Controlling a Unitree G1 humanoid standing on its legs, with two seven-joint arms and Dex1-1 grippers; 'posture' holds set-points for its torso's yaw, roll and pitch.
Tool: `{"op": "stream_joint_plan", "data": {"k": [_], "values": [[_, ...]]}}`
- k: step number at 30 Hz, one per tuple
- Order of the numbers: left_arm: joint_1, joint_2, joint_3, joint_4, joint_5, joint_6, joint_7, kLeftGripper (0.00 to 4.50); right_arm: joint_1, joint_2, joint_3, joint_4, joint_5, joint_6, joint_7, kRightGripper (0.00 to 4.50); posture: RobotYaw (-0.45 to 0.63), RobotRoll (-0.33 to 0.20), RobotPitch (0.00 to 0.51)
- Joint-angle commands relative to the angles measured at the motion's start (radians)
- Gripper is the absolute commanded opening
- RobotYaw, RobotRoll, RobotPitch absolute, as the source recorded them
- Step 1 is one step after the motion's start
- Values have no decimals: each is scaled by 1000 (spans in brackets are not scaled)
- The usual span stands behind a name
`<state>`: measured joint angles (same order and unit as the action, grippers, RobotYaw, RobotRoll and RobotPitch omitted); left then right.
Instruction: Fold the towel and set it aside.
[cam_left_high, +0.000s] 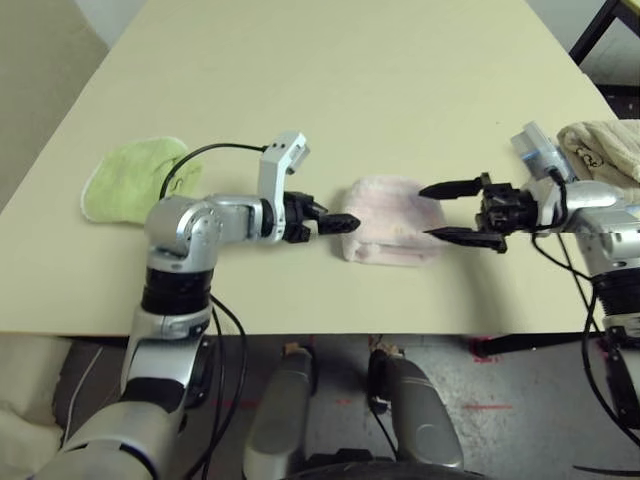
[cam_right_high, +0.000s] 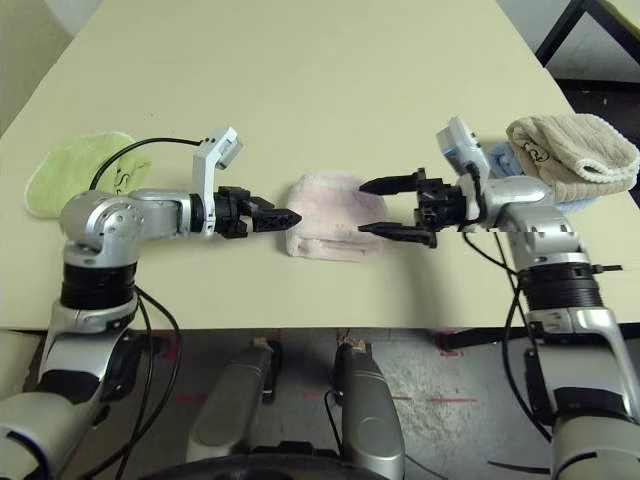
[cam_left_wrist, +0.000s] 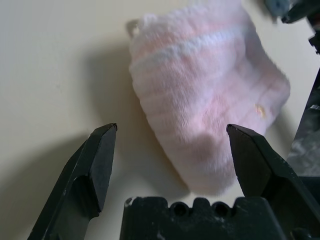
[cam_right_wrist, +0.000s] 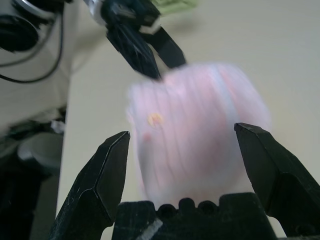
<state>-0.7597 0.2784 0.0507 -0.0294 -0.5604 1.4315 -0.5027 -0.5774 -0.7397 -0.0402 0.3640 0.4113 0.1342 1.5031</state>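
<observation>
Pink towel (cam_left_high: 390, 233) lay folded into a compact bundle near the middle of the table (cam_left_high: 330, 90), toward the near edge, between the two grippers. White edging stripe ran across the top of it (clear in the left wrist view (cam_left_wrist: 200, 42)); small loop stuck out at one corner (cam_left_wrist: 132, 26). Small orange-ish spot seen on the pile (cam_left_wrist: 259, 110), too blurred to identify.

Left gripper (cam_left_high: 335, 222) slanted down toward the table, pointed at the towel's left side. From the head views, tips looked right at or just touching the towel edge, could not tell which. In the wrist view, fingers (cam_left_wrist: 97, 165) stood wide apart, nothing between them, towel just ahead.

Right gripper (cam_left_high: 448, 212) came in from the opposite side, fingers spread wide: upper one over the towel's far right corner, lower one at its near right edge. Held nothing; contact with the cloth could not be told. From the right wrist view, towel (cam_right_wrist: 195, 135) sat framed between the open fingers (cam_right_wrist: 107, 170), with the left gripper (cam_right_wrist: 145, 47) visible beyond it.

Light green towel (cam_left_high: 130, 178) lay flat at the table's left side, behind the left arm, well apart from the pink one. Beige towel (cam_right_high: 570, 145) sat bunched at the right edge of the table beside the right forearm, a bit of blue cloth (cam_right_high: 500, 157) under it.
</observation>
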Motion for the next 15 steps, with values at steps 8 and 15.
{"op": "stream_joint_plan", "data": {"k": [8,15], "values": [[-57,-99,6,144,-7,38,19,4460,116,-54,-53,9,-8,-58,-19,4500,7,0,137],[-67,-159,13,226,5,3,43,3891,126,-56,-61,10,-13,-71,-31,4500,-3,0,139]]}}
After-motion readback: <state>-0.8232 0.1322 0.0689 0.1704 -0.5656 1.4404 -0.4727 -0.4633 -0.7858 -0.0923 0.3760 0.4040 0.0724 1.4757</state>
